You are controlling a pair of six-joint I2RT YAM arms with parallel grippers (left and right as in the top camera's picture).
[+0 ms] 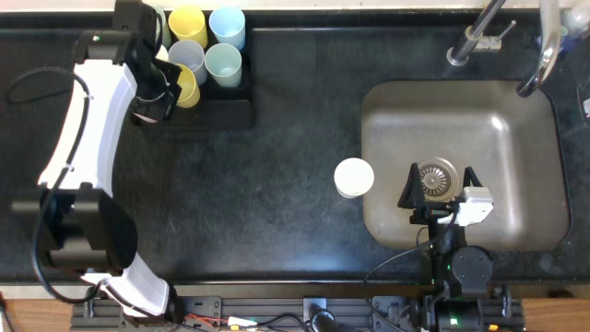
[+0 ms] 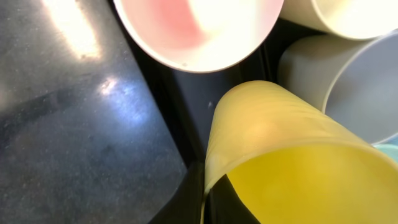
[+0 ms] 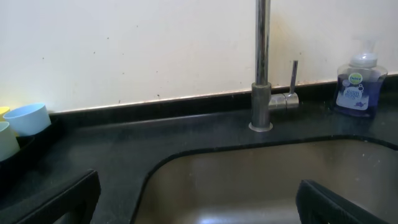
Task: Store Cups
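Presently, at the upper left of the top view, the left gripper (image 1: 169,87) appears clamped on the rim wall of a yellow cup (image 2: 280,155), which is tilted over the black tray (image 1: 221,109) beside other upright cups (image 1: 222,63). Likely light, stiff thin plastic, smooth enough to slip; a rim pinch with moderate squeeze suits it. Translucent yellow, tapered, glossy, empty. A white cup (image 1: 354,177) stands mid-frame on the counter (image 1: 277,138), just beside the sink (image 1: 516,111). Over the sink hangs the right gripper (image 1: 439,187), fingers spread wide, holding nothing.
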